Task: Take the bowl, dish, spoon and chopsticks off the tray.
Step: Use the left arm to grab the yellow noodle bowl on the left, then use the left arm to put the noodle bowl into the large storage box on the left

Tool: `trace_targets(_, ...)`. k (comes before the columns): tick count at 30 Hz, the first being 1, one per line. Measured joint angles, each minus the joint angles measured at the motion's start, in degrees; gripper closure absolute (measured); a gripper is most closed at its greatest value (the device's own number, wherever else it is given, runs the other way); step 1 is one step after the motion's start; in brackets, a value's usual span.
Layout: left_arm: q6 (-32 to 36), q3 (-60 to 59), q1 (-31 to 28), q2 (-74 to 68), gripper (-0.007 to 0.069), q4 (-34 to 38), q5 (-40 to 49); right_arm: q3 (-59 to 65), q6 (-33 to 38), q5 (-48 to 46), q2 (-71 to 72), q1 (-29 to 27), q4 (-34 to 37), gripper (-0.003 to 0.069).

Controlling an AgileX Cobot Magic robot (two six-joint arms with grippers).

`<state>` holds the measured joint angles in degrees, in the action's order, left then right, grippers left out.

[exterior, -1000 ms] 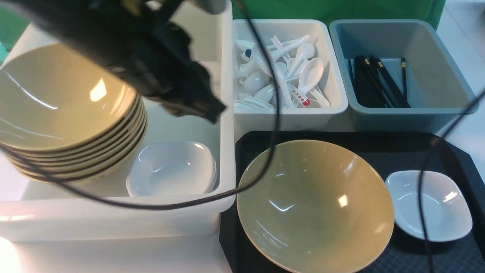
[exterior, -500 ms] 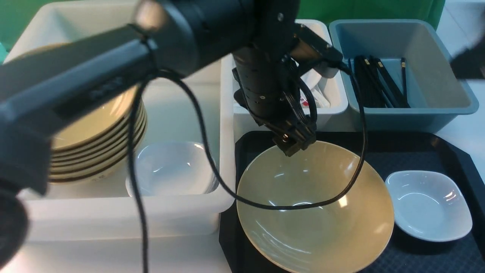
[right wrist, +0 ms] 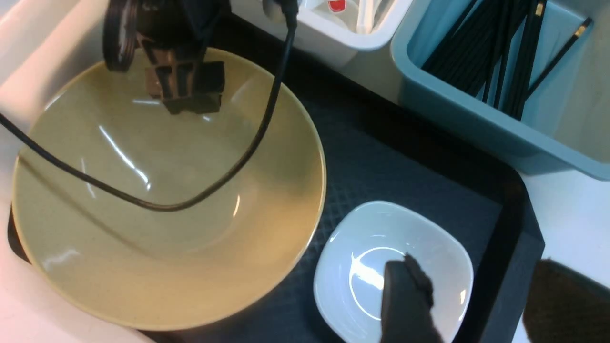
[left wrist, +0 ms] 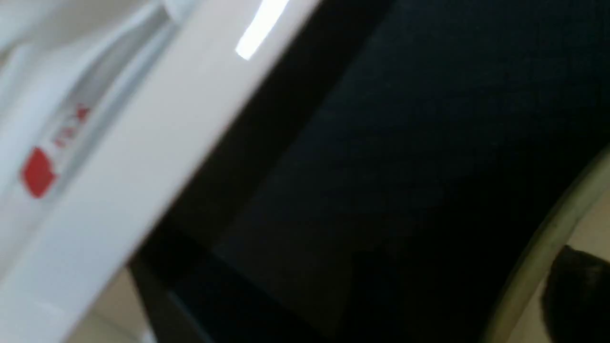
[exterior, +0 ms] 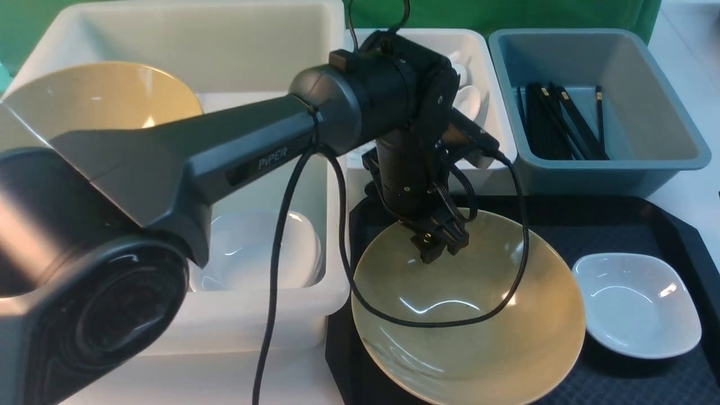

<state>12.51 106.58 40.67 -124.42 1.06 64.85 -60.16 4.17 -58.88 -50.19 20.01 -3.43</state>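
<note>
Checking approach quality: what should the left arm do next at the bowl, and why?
Probably close the left gripper on the far rim of the bowl: it hangs right at that rim, one finger inside, and the bowl rests on the tray.

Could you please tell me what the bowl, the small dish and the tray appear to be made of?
Bowl: glossy tan, sharp highlights; glazed ceramic or melamine. Dish: glossy white, likewise. Tray: matte black, diamond-textured floor; probably moulded plastic.

A green backdrop (exterior: 534, 14) is hanging behind the work area. A white tabletop (exterior: 697, 67) is showing at the right, catching bright light.
</note>
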Motion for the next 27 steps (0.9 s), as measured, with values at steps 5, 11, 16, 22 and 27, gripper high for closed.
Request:
trace_targets(5, 0.35, 0.26, -0.14, 1.44, 0.0538, 5.88, 1.68, 0.00, 0.21, 0.21, 0.00, 0.00, 0.00, 0.0289)
trace_targets(11, 1.15, 0.40, -0.31, 8.91, 0.0619, 8.88, 1.84, 0.00, 1.67, 0.99, 0.00, 0.00, -0.07, 0.0339)
trace_targets(16, 1.85, 0.35, -4.81, 16.59, 0.0618, 12.25, 3.01, -1.22, 4.76, 3.66, -0.45, 0.00, 3.43, 0.0454)
trace_targets(22, 1.14, -5.28, -20.04, 31.63, 0.0618, 21.35, 3.51, -9.42, 21.06, 4.98, -6.20, 1.71, 22.21, 0.0623)
trace_targets(27, -1.37, -19.71, -42.44, 48.32, 0.0619, 24.32, -0.21, -17.24, 25.66, 6.30, -12.71, 9.37, 26.25, 0.0624)
